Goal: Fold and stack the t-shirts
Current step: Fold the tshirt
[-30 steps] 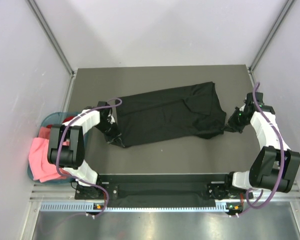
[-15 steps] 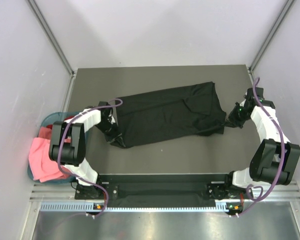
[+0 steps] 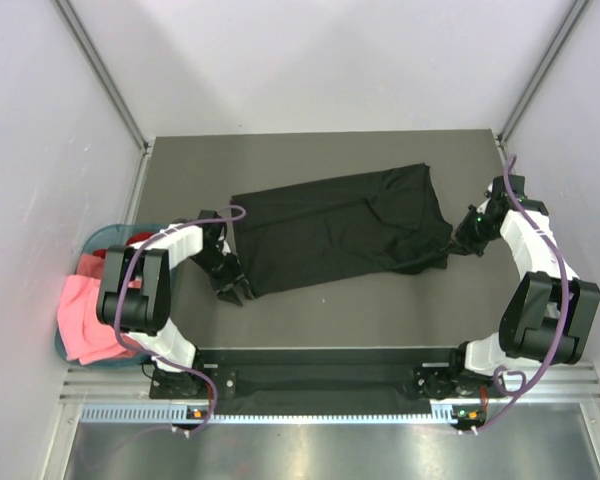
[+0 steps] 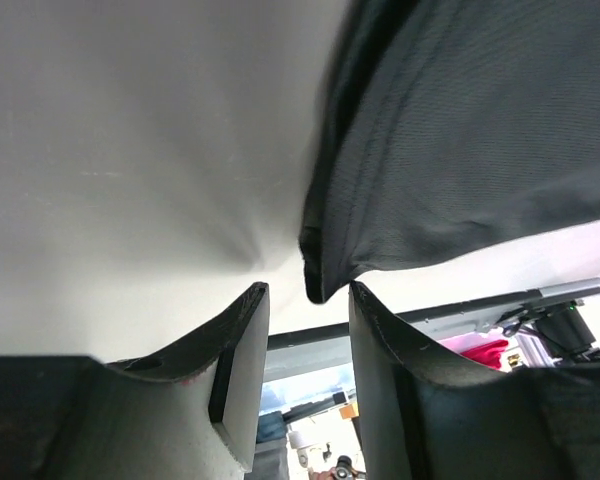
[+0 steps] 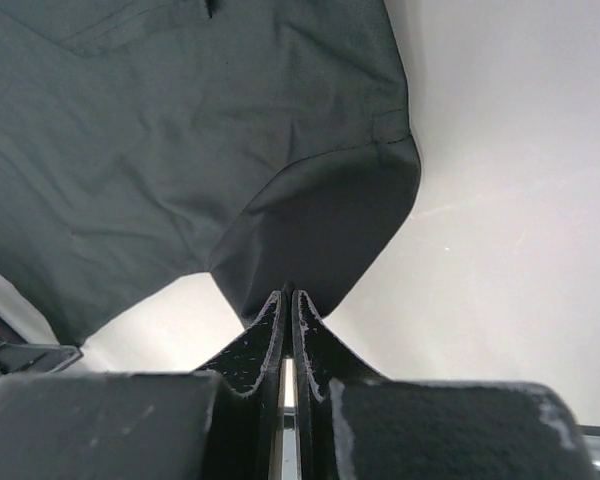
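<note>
From above, the left gripper (image 3: 229,287) and right gripper (image 3: 450,248) look small and dark against the black t-shirt (image 3: 340,228), but their fingertips can be made out. Left of the black t-shirt, the left arm (image 3: 132,292) covers part of the teal basket (image 3: 93,242), the pink t-shirt (image 3: 83,322) and the red t-shirt (image 3: 92,263). In the left wrist view, the black t-shirt runs off the top and right edges, and the background below its corner is blurred. In the right wrist view, it runs off the top and left edges, and its pinched tip is hidden between the fingers.

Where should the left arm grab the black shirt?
Grip the near left corner of the black shirt, coming in low from the left. That corner pokes out as a thin point just ahead of the open left end effector, so it probably fits.
</note>
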`<action>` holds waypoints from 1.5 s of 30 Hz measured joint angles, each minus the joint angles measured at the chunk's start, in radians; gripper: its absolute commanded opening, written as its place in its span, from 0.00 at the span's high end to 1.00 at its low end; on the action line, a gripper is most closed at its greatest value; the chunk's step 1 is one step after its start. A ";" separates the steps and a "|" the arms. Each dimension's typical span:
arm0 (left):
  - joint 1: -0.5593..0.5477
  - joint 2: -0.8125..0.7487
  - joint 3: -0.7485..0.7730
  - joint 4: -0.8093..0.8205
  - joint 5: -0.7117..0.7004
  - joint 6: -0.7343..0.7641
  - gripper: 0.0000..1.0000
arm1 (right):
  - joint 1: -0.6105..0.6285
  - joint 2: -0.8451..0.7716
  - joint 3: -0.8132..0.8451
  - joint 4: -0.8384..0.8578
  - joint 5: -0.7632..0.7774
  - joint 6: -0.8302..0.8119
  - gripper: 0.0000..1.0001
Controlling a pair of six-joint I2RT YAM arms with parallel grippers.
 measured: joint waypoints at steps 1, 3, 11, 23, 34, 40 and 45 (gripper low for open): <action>-0.001 0.000 -0.006 0.003 -0.001 -0.001 0.58 | 0.000 0.000 0.000 0.000 -0.003 0.000 1.00; -0.003 0.000 -0.018 0.010 -0.013 -0.010 0.59 | 0.000 0.000 0.000 0.000 -0.008 -0.004 1.00; -0.004 0.000 -0.027 0.054 -0.041 -0.043 0.62 | 0.000 0.000 0.000 0.006 -0.022 -0.008 1.00; -0.004 0.014 -0.025 0.091 -0.008 -0.050 1.00 | 0.000 0.001 0.006 0.011 -0.024 -0.008 1.00; -0.004 0.020 0.084 0.053 -0.003 -0.044 1.00 | 0.000 0.098 0.191 0.050 -0.021 0.006 1.00; -0.002 0.048 0.165 0.019 -0.023 -0.043 1.00 | 0.001 0.195 0.277 0.071 -0.040 0.010 1.00; 0.018 0.094 0.235 -0.003 -0.041 -0.039 1.00 | 0.013 0.290 0.367 0.077 -0.061 0.009 1.00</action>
